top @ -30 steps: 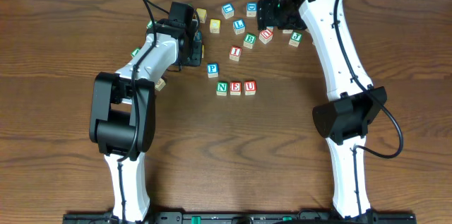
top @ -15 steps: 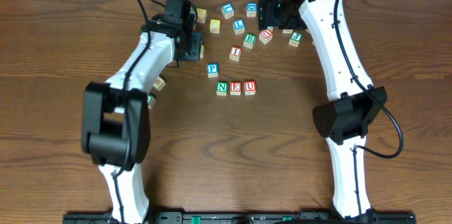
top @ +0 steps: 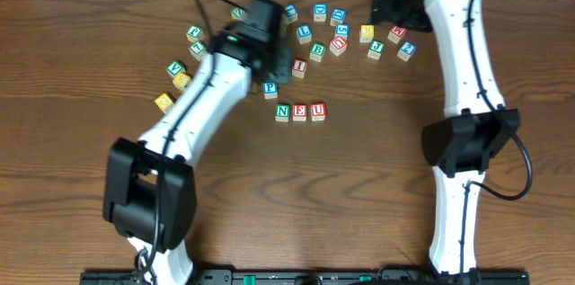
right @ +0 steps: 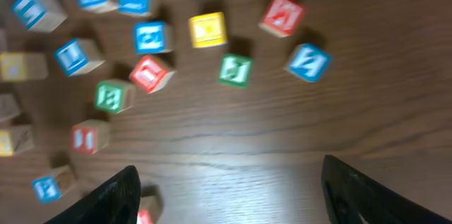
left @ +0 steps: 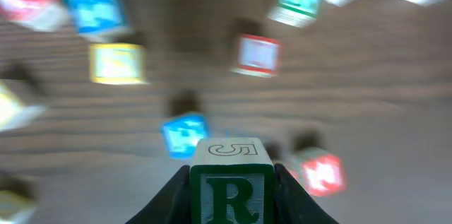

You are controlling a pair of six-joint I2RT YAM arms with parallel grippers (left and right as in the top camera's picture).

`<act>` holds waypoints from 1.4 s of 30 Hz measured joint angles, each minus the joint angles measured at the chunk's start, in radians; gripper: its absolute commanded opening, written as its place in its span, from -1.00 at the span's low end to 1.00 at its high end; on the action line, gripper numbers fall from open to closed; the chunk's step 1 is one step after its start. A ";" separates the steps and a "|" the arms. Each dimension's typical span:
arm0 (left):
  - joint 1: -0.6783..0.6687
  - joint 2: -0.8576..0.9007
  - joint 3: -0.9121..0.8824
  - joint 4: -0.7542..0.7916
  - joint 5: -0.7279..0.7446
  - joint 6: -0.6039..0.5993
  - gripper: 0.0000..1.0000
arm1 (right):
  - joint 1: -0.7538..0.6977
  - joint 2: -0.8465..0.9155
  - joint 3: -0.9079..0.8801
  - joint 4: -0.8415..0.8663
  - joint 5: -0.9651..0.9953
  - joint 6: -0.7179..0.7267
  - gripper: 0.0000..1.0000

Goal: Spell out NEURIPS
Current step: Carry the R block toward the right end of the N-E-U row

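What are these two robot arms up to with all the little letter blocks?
They are spelling a word with wooden cubes. N, E and U already sit in a row mid-table. The left hand grips a green R cube. The right hand hovers open over loose cubes at the far edge, empty.

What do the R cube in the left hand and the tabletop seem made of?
Small green-lettered R cube: likely pale wood, matte, letter and border painted green; a tan face with an outlined 5. Brown tabletop: wood or wood-look laminate, matte, with streaky grain lines; which one cannot be told.
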 measured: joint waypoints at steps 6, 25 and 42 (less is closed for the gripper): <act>-0.146 0.000 0.000 0.006 0.003 -0.068 -0.42 | -0.058 0.000 0.000 -0.004 0.001 0.000 0.55; -0.322 0.165 0.000 0.085 -0.098 -0.235 -0.41 | -0.086 0.000 0.000 -0.031 0.002 -0.008 0.56; -0.322 0.228 0.000 0.163 -0.153 -0.300 -0.40 | -0.086 0.000 0.000 -0.040 0.002 -0.021 0.56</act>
